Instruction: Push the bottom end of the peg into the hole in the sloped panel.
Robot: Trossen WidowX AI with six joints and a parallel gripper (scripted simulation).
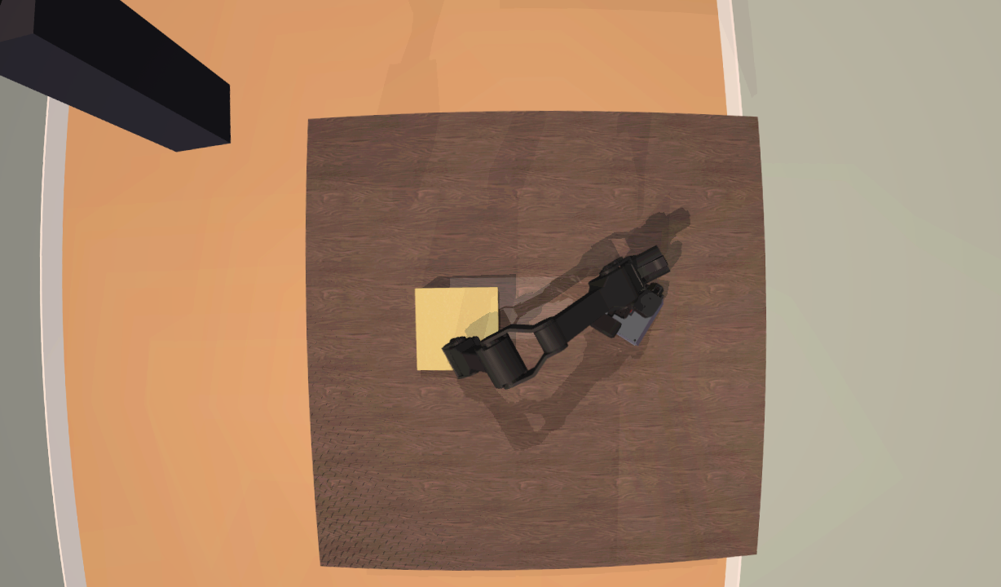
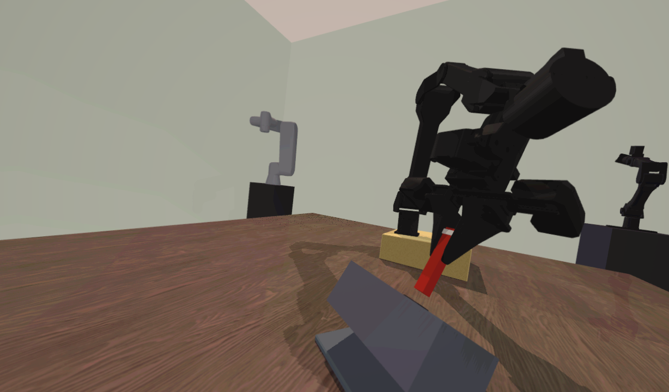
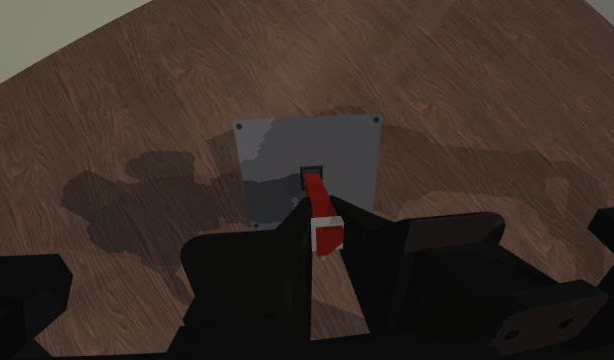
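The red flat-sided peg (image 2: 430,275) (image 3: 318,195) has a white band near its top and is tilted. My gripper (image 2: 439,257) (image 3: 318,202) is shut on it, with the peg's lower part sticking out below the fingertips. The grey sloped panel (image 1: 637,327) (image 2: 371,297) (image 3: 337,145) stands below. Its hole (image 3: 311,170) looks square with a dark rim. In the wrist view the peg's bottom end overlaps the hole and covers part of it. In the exterior view that end shows just above the panel's edge, outside the hole. The peg is hidden in the top view.
The yellow base block (image 1: 434,314) (image 2: 400,251) carries the arm on the wooden table (image 1: 416,474) (image 2: 181,302) (image 3: 112,90). The arm (image 1: 580,317) reaches from the block over the panel. Other robots on dark pedestals (image 2: 273,200) (image 2: 639,258) stand beyond the table.
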